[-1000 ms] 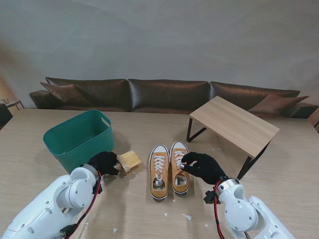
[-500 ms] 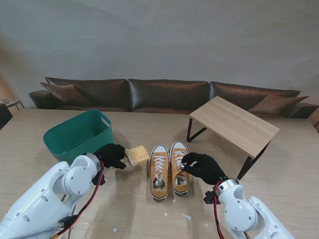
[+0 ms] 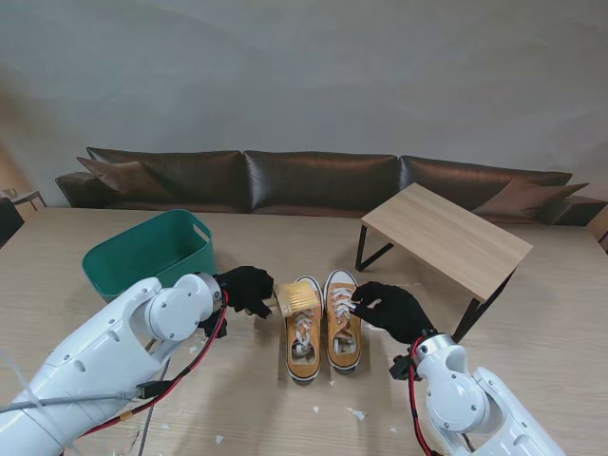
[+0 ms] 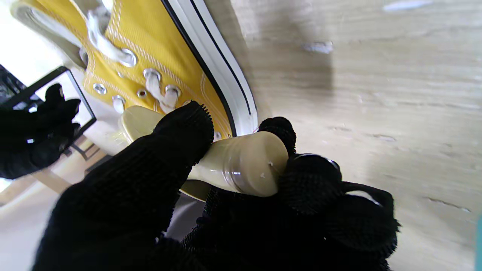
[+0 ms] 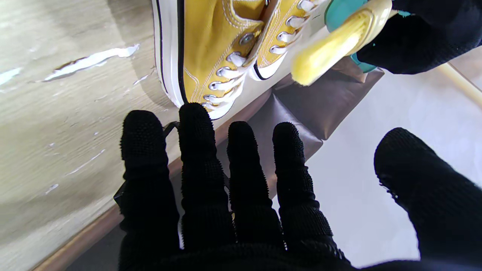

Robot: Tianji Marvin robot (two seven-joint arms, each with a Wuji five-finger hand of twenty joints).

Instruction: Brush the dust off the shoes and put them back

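1. Since a second ago the left hand [image 3: 245, 288] has carried the brush [image 3: 298, 298] rightward from beside the green basket [image 3: 142, 256] to over the left shoe's [image 3: 303, 332] toe.
2. Its fingers clasp the smooth cream handle [image 4: 241, 162]; the right hand [image 3: 391, 310] rests, fingers spread (holding nothing), by the right shoe [image 3: 343, 323].
3. The yellow canvas shoes, white-laced and rubber-rimmed, lie side by side mid-table, toes pointing away from me.

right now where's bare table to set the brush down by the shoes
Bare wood lies nearer to me than the shoes, between the two arms, with only small white scraps. More lies farther from me, between the green basket and the small wooden stand. It is crowded at the shoes, where the left hand holds the brush and the right hand sits.
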